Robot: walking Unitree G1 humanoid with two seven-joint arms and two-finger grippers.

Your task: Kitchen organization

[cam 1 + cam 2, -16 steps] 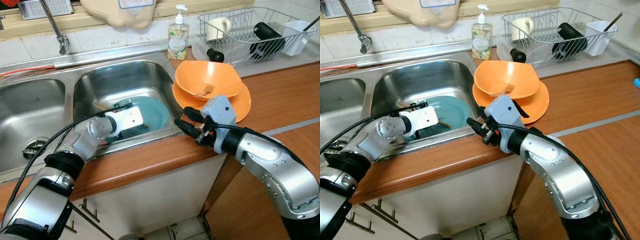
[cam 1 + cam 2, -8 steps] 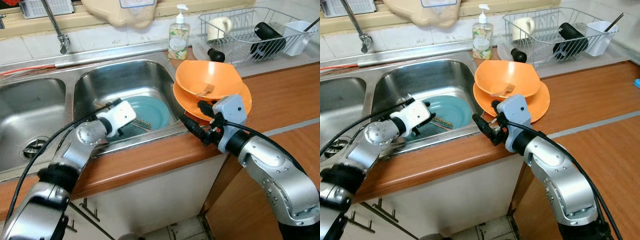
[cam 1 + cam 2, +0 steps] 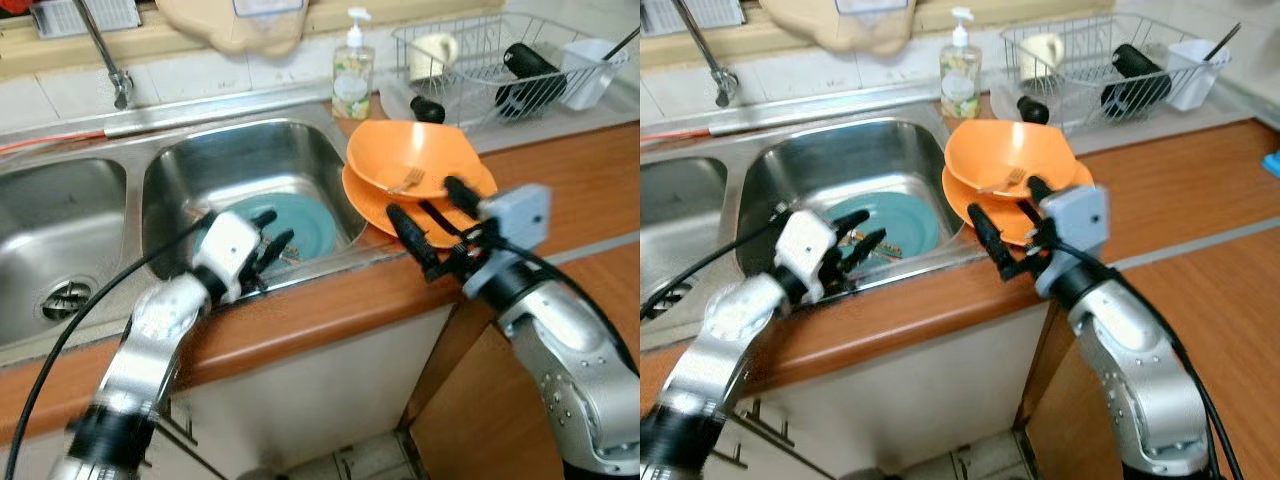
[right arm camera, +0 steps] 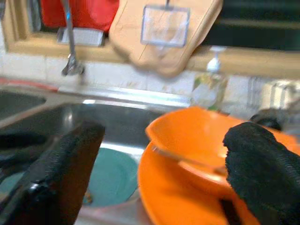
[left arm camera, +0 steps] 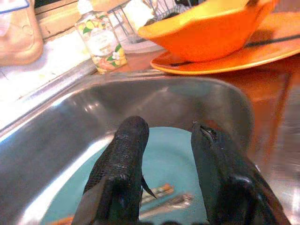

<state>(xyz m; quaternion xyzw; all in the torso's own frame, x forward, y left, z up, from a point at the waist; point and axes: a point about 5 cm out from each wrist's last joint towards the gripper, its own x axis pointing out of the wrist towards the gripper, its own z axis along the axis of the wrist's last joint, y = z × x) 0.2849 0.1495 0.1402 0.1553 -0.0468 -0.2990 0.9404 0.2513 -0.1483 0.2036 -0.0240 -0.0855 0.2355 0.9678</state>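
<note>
A teal plate [image 3: 310,215] lies at the bottom of the right sink basin [image 3: 215,160] with a couple of utensils [image 3: 290,255] on it. My left gripper [image 3: 268,232] hovers open and empty over the plate's near edge; the left wrist view shows its fingers [image 5: 124,159] above the teal plate [image 5: 171,157]. An orange bowl [image 3: 415,160] holding a fork [image 3: 408,181] sits on an orange plate [image 3: 478,208] on the counter. My right gripper [image 3: 432,213] is open wide at the orange plate's front left edge, touching nothing. The right wrist view shows the orange bowl [image 4: 187,136] between its fingers [image 4: 65,168].
A soap bottle [image 3: 352,70] stands behind the sink. A wire dish rack [image 3: 500,65] with a mug and dark items is at the back right. The faucet [image 3: 108,60] rises at the back left beside the left basin [image 3: 50,230]. Wooden counter [image 3: 570,180] stretches right.
My left gripper rose and turned, still over the teal plate near its front edge. My right gripper moved right from the sink rim to the orange plate, fingers wider apart.
</note>
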